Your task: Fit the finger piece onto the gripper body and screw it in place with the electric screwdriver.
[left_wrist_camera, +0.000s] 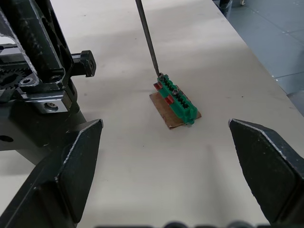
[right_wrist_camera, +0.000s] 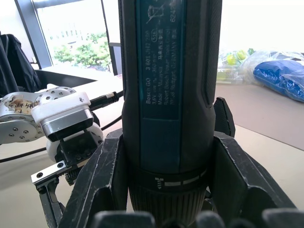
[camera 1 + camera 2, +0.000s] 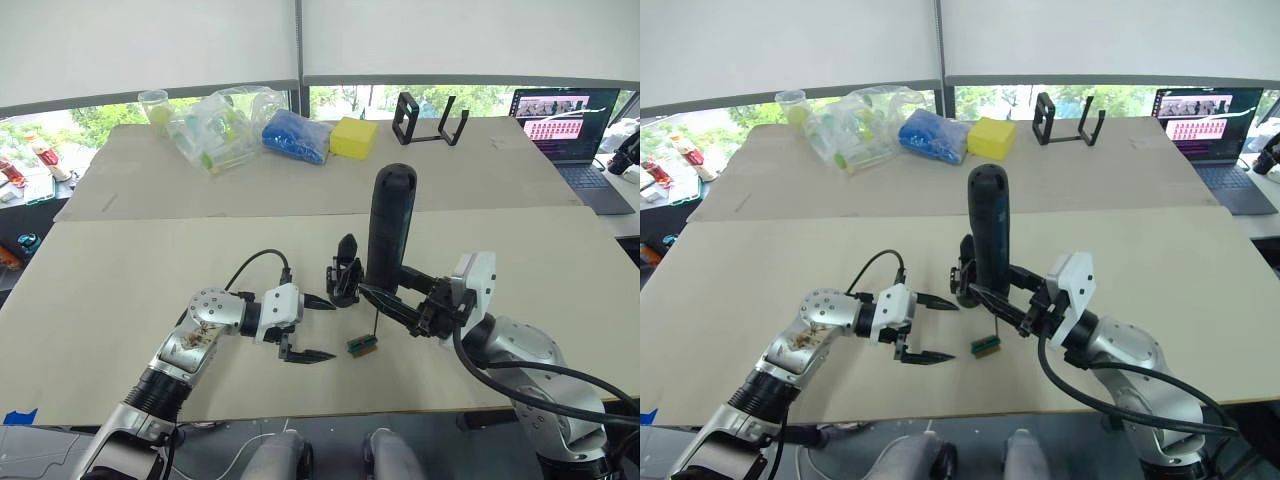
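left eye view: right gripper [image 3: 392,298] clamps the upright screwdriver [image 3: 391,228], bit touching the green block [image 3: 362,345]; left gripper [image 3: 312,328] gapes wide, empty.

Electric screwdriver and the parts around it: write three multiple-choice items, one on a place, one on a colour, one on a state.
1. Where does the bit of the electric screwdriver touch?
A. the small green-and-brown block
B. the yellow sponge
C. the laptop

2. What colour is the sponge at the table's far side?
A. red
B. yellow
C. white

3. How is the left gripper?
A. shut on the block
B. shut on a cable
C. open, holding nothing

Answers:
1 A, the left wrist view shows the bit tip on the block's end.
2 B, it is a yellow block beside the blue bag.
3 C, its fingers stand apart over bare table.
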{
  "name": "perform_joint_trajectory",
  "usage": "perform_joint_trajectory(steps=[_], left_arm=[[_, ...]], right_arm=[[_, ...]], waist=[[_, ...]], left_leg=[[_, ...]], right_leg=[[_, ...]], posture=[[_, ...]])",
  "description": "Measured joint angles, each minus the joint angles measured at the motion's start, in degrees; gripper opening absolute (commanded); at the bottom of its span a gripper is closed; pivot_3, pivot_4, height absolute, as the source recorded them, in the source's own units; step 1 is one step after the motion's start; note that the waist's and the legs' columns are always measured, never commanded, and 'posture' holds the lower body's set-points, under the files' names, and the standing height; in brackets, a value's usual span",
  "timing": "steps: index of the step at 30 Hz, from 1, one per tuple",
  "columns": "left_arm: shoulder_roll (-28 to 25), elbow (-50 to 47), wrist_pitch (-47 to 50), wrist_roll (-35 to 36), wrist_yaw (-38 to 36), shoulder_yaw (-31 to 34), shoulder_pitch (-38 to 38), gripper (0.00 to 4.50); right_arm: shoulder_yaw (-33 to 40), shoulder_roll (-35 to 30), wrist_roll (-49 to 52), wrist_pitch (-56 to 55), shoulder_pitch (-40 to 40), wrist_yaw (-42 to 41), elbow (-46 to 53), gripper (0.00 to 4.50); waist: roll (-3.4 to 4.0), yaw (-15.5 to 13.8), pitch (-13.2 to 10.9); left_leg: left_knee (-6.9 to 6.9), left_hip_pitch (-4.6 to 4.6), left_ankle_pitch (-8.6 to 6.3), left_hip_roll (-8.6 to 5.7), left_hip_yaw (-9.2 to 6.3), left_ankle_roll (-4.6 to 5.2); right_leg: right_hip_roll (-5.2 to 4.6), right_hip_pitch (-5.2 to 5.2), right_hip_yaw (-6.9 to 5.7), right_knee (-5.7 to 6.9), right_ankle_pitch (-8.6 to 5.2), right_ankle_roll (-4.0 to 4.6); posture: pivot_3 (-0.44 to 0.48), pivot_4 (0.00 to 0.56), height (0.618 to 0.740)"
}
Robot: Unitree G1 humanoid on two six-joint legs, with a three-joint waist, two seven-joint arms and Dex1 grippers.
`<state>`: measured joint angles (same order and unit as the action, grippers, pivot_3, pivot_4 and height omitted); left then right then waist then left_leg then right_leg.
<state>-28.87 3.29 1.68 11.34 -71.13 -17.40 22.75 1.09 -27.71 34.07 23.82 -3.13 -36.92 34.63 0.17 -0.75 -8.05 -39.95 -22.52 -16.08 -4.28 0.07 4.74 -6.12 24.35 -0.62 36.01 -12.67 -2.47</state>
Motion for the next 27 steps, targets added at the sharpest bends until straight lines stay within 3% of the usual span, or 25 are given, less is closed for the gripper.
perform_joint_trajectory(steps=[27], left_arm=[[-0.17, 0.00, -0.03, 0.00, 0.13, 0.00, 0.00, 4.50]], right_arm=[[-0.05, -0.30, 0.01, 0.00, 1.17, -0.24, 0.20, 1.91]], waist=[[0.00, 0.00, 0.00]], left_leg=[[0.00, 0.00, 0.00, 0.00, 0.00, 0.00]], right_leg=[[0.00, -0.01, 0.00, 0.00, 0.00, 0.00]], posture=[[0.000, 0.150, 0.740]])
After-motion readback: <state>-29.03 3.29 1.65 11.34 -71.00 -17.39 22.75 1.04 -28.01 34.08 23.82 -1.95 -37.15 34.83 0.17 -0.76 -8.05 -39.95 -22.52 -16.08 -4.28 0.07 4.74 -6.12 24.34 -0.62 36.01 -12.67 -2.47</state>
